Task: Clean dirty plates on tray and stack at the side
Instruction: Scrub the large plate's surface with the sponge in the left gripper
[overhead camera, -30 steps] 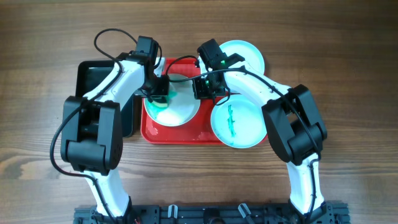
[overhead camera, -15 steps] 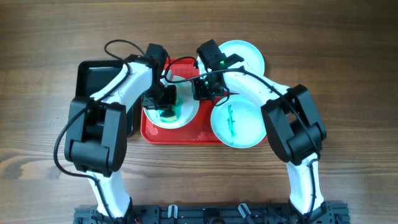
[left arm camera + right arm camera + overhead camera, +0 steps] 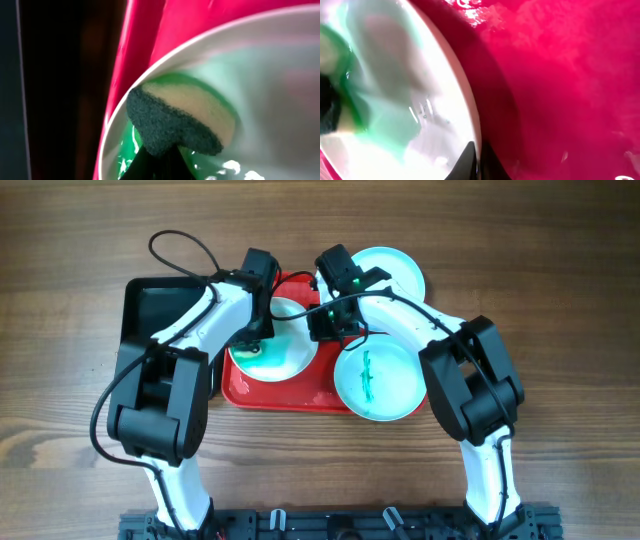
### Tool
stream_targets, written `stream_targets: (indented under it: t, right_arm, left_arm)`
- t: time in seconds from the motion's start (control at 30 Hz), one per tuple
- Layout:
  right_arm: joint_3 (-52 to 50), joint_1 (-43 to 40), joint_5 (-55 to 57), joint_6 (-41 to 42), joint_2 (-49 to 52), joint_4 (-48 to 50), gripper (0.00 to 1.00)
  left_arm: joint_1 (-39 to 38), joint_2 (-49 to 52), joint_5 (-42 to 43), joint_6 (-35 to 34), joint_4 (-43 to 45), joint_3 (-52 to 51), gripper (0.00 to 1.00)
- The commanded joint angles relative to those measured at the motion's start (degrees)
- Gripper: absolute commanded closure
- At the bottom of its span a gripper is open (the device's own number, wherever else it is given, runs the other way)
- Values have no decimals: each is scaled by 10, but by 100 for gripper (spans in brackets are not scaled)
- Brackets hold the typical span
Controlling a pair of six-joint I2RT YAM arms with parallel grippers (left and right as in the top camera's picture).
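We list: white plate (image 3: pixel 292 356) on tray (image 3: pixel 290 395), centre frame, rim close to tray's left wall. Left claw (image 3: pixel 254 345) clamps sponge (image 3: pixel 180 122); right claw (image 3: pixel 321 328) pinches plate's right rim.

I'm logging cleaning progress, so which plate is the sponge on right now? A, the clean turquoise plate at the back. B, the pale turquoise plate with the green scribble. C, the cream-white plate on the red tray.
C: in the left wrist view the green and yellow sponge with its dark scouring face presses inside the round cream-white plate, which lies on the red plastic tray; the scribbled turquoise plate lies apart to its right.
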Motion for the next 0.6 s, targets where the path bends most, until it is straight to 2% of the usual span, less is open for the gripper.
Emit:
stream_targets:
  t: [0.0, 0.07, 0.2, 0.37, 0.57]
  right_arm:
    - [-10, -2, -12, -8, 19, -10, 96]
    - [-18, -2, -33, -8, 19, -9, 96]
    - [-19, -2, -40, -9, 19, -10, 96]
    - [-19, -4, -40, -9, 19, -8, 96]
    - [-19, -10, -45, -10, 19, -11, 96]
  left_arm:
    - [2, 27, 137, 74, 67, -8, 96]
    - [2, 27, 267, 135, 99, -8, 96]
    - [2, 27, 369, 180, 99, -8, 96]
    - [2, 27, 429, 233, 43, -8, 96]
    - [4, 27, 427, 276, -10, -8, 96]
